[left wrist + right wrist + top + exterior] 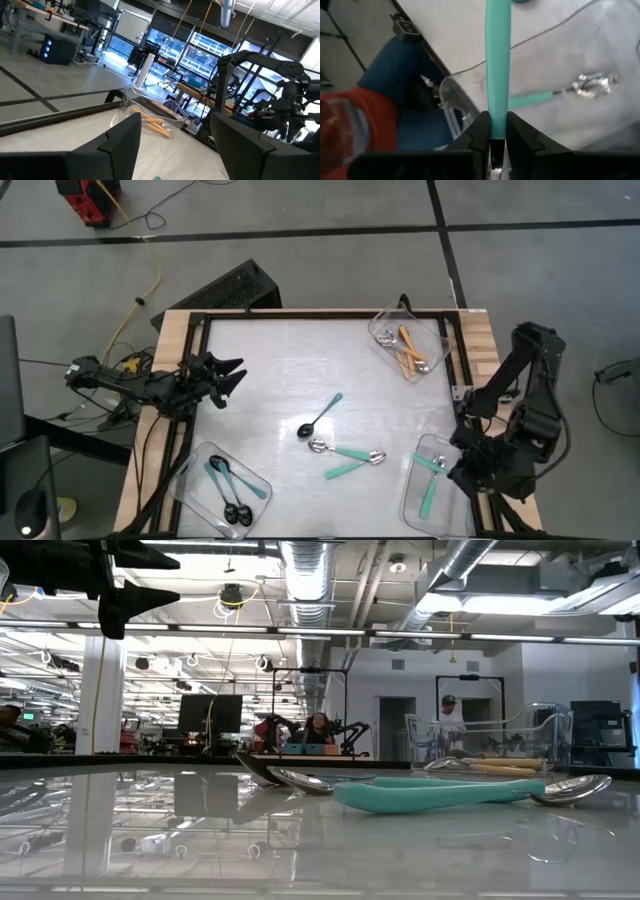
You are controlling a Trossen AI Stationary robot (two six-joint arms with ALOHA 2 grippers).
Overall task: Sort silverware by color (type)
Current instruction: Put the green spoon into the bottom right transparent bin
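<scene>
My right gripper (497,145) is shut on a teal-handled spoon (428,463) over the clear tray (412,502) at the near right corner. Another teal spoon (592,82) lies in that tray. On the table's middle lie two teal spoons (350,460) and a blue-handled spoon with a black bowl (320,417). Orange-handled spoons (408,352) lie in the far right tray. Blue-handled spoons (228,485) lie in the near left tray. My left gripper (228,375) hovers open at the table's left edge, high above the top (165,575). My right gripper pinches the teal spoon's handle at its narrower end (497,122) between its two fingers. The fingers slant down from the table's right, and the handle runs straight on from them toward the table's left. The handle crosses above the spoon lying in the tray.
The three clear trays stand at the far right (385,320), near right and near left (190,470) corners. A black frame (200,320) rims the table. The table's middle holds only the three loose spoons. People and benches show in the room behind.
</scene>
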